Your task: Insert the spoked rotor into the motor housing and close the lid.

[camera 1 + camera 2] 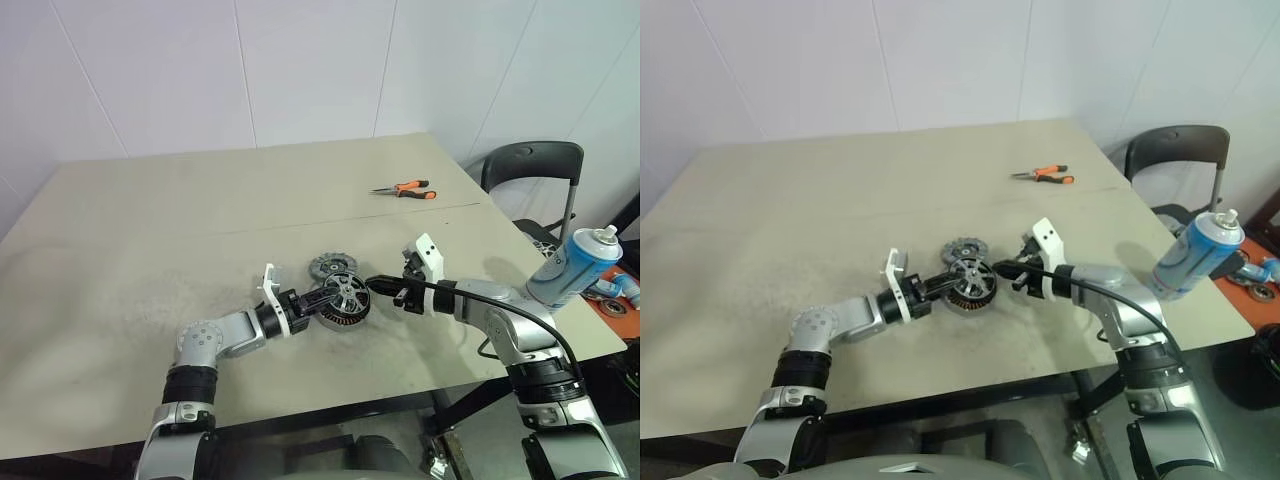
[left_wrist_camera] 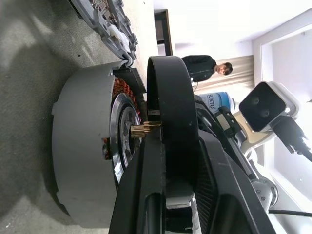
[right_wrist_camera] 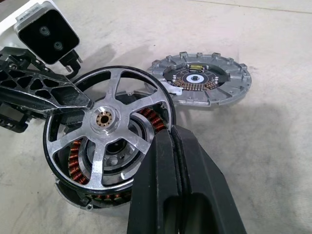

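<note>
Reaching in from about eight o'clock, the left hand (image 1: 322,299) grips the rim of the spoked rotor (image 3: 108,127), its fingers narrowly parted on the black ring. The rotor sits tilted over the motor housing (image 2: 80,161), not seated flat (copper windings show between the spokes and under the raised edge). The housing rests near the middle of the worktop (image 1: 200,220). At roughly eleven o'clock from the housing, just beside it, the lid (image 3: 202,84) lies flat. From three o'clock the right hand (image 1: 384,288) points at the rotor's rim, its fingers pressed together and holding nothing, tips at the ring's edge. Orange-handled pliers (image 1: 405,189) lie well apart at one o'clock; a blue spray can (image 1: 574,264) stands at the worktop's right edge.
</note>
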